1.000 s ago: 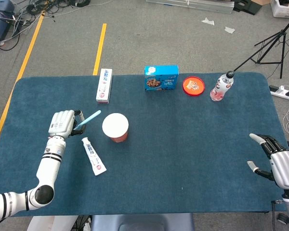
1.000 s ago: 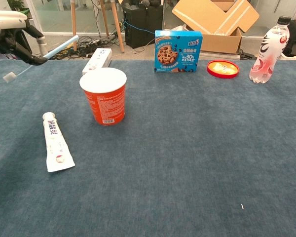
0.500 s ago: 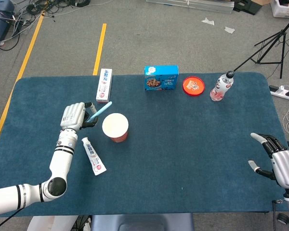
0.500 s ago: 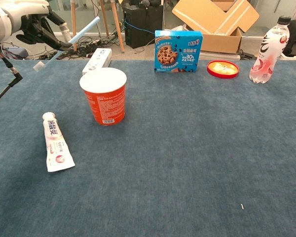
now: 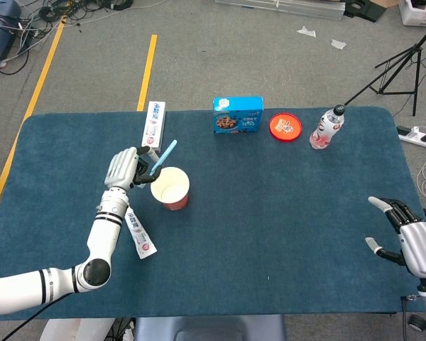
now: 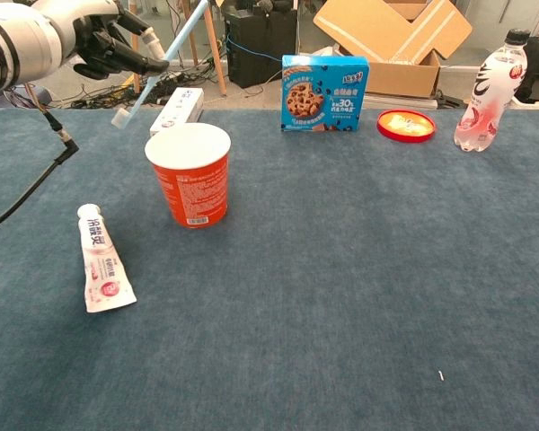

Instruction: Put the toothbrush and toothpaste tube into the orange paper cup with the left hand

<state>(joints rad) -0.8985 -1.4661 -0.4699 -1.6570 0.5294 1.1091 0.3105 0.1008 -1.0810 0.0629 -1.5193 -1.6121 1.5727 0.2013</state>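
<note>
My left hand [image 5: 126, 169] pinches the brush [image 6: 159, 61], swung in from the left, now beside the cup [image 6: 189, 174] (head end low). Tube [image 6: 100, 267] untouched on cloth; right hand [image 5: 405, 238] open, idle.

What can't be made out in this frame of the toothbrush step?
- toothbrush: its top is cut off by the chest view's upper edge.
- right hand: absent from the chest view.
- toothpaste tube: upper end hidden by the left hand's forearm in the head view.
</note>
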